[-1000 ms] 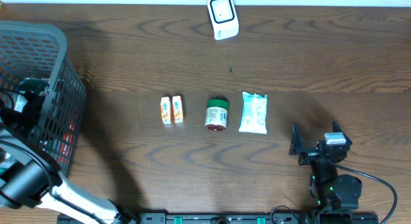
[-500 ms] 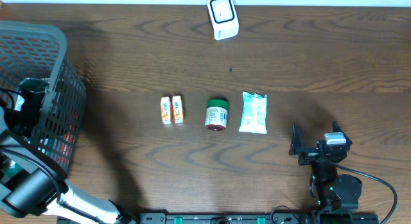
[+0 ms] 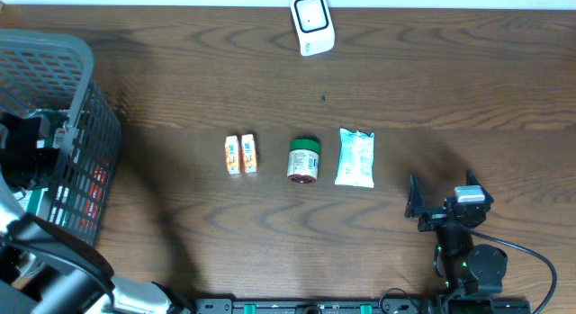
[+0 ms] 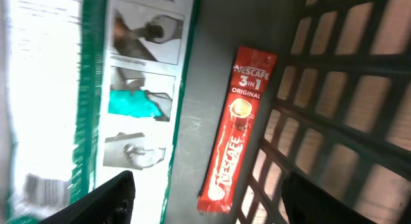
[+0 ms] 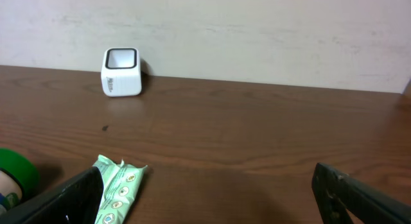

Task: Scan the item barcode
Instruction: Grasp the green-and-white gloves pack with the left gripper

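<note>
Red foil catches the eye first: a slim sachet [image 4: 237, 131] lying flat on the grey floor of the basket [image 3: 101, 139], which sits at the left edge of the counter [image 3: 450, 89]. White lettering runs down it, with a coffee cup pictured near the top; no barcode shows on the side facing up. Just beside it lies a white-and-green packet [image 4: 96, 89] with instruction pictures and a blurred barcode at one corner. The left claw [image 4: 209, 185] hangs over them with its fingers spread wide and nothing gripped. The right claw [image 5: 207, 176] waits near the near right corner, also released and empty.

The scanner [image 3: 312, 23] stands alone at the far edge, nothing in front of it. Two small boxes [image 3: 240, 155], a green-lidded jar [image 3: 303, 160] and a pale pouch [image 3: 355, 157] lie in a row mid-counter, touched by neither claw. Whether the basket's goods are scanned I cannot tell; to my eye the row on the counter is yet to be done.
</note>
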Motion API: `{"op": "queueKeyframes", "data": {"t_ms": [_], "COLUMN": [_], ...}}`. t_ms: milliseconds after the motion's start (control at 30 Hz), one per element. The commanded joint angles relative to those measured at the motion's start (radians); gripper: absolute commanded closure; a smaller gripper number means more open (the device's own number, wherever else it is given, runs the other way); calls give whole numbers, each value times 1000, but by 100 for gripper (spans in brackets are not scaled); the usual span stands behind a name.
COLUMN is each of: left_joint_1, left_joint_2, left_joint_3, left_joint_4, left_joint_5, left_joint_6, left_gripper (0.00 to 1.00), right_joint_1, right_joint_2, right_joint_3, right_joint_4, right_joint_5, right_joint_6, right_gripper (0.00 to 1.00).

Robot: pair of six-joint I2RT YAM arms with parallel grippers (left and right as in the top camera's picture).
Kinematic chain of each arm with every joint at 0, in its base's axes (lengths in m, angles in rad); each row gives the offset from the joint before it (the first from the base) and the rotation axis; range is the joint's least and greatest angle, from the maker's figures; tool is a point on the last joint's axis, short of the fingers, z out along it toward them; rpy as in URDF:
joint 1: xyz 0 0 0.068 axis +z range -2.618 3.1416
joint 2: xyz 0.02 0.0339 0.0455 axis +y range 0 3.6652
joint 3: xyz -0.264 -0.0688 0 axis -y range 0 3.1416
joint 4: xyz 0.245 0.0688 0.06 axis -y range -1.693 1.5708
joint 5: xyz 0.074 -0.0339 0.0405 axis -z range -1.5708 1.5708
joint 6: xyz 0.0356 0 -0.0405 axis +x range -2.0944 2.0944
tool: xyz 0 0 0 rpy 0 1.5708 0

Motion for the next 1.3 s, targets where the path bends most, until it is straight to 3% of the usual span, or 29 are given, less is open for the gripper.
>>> {"op": "queueKeyframes", "data": {"t_ms": [0, 333, 667, 800, 1267], "left_joint_1": [1, 0, 0, 0, 0], "left_joint_2": [-21, -43, -43, -29, -19], "left_joint_3": [-10, -130, -168, -238, -420], "left_joint_4": [1, 142, 129, 161, 349], "left_joint_5": [-12, -82, -73, -72, -63], "left_joint_6": [-30, -107, -79, -30, -27], "left_gripper": [21, 13, 2, 1, 2], "right_joint_1": [2, 2, 2, 2, 2], "right_joint_2": [-5, -5, -5, -5, -5], "right_joint_3": [-1, -1, -1, -1, -1], "right_joint_4": [-4, -4, -4, -4, -4], "right_joint_5": [1, 1, 1, 1, 1], "right_joint_6": [12, 12, 12, 12, 12], "right_gripper": [1, 1, 1, 1, 1]}}
